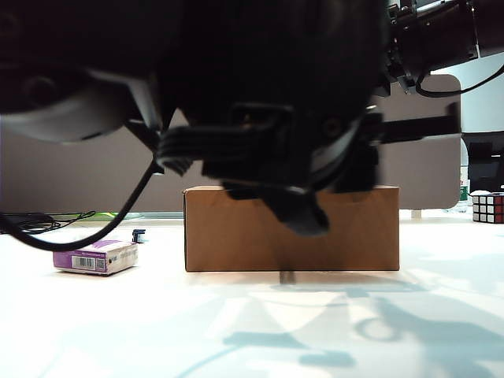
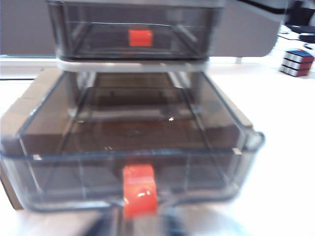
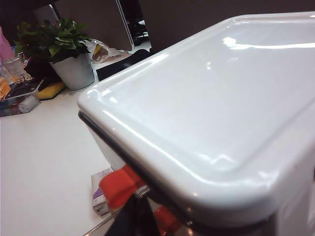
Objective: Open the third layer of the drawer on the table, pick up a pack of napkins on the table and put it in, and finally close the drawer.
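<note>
In the left wrist view the third layer of the drawer is pulled far out and holds nothing. Its red-orange handle sits between the blurred fingers of my left gripper, which stand slightly apart from it. The pack of napkins lies flat on the table at the left, and also shows as the pack below the unit. My right gripper is a dark shape by the unit's red-orange handles, under its white top; its jaws are hidden.
A brown cardboard box stands mid-table, with the drawer unit on it. Dark, blurred arm parts fill the upper exterior view and hide the unit. A Rubik's cube sits far right. A potted plant stands at the table's far side.
</note>
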Action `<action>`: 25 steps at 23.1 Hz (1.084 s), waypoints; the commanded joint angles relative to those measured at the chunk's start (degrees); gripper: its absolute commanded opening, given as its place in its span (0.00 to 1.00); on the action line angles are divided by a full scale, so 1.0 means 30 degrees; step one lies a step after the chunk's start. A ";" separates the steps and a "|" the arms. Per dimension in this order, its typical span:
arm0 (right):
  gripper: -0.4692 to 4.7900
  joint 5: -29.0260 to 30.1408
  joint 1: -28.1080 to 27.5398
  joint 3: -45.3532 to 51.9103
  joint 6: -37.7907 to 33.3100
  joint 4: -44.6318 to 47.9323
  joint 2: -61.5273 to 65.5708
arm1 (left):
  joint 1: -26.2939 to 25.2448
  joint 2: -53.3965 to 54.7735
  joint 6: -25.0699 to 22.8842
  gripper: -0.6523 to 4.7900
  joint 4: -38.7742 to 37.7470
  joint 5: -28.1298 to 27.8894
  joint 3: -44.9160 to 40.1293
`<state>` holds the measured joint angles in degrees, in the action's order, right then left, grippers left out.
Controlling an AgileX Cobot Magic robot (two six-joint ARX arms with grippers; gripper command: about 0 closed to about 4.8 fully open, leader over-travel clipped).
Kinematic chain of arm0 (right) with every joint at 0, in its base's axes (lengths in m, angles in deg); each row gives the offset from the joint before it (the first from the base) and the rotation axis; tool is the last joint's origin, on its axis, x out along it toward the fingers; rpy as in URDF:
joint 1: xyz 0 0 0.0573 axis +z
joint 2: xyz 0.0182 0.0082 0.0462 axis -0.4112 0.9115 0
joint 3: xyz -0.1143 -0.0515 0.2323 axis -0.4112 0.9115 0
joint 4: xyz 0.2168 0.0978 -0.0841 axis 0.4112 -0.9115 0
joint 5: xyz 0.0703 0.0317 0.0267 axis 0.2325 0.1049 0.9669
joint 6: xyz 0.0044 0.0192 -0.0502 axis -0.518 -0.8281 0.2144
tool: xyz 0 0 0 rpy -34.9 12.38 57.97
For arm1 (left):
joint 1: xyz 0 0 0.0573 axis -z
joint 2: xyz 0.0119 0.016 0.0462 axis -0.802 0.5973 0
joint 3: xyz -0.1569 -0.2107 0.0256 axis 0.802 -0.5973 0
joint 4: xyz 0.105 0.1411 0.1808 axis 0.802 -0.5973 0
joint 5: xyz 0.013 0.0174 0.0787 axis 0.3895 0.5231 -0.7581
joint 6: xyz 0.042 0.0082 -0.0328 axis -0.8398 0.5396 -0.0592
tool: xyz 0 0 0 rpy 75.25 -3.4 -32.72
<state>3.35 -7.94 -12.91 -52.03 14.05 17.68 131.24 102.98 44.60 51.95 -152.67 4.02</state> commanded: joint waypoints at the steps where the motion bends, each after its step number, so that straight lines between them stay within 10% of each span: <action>1: 0.08 -0.0066 0.0015 -0.0117 0.0007 0.0313 -0.0036 | 0.0525 -0.0219 0.0044 0.43 0.0036 -0.0160 -0.0015; 9: 0.08 0.0015 0.0015 -0.0117 -0.0007 0.0197 -0.0036 | 0.2681 -0.2229 -0.2178 0.45 -0.0044 -0.2586 -0.1661; 14: 0.08 0.0525 0.0015 -0.0117 -0.0087 0.0029 -0.0044 | 0.2739 -0.7293 -0.1537 0.26 -0.0022 -0.3672 -0.5712; 20: 0.08 0.0794 0.0007 -0.0117 -0.0372 -0.0291 -0.0044 | 0.0495 -1.7464 -0.3024 0.26 -0.1814 -0.0918 -1.1067; 25: 0.08 0.0867 0.0015 -0.0117 -0.0612 -0.0379 -0.0073 | -0.3147 -2.3795 -0.2514 0.37 -0.8473 -0.0962 -1.1897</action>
<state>5.43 -8.03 -12.88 -53.36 12.48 17.68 122.38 33.32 36.88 29.22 -154.59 -31.91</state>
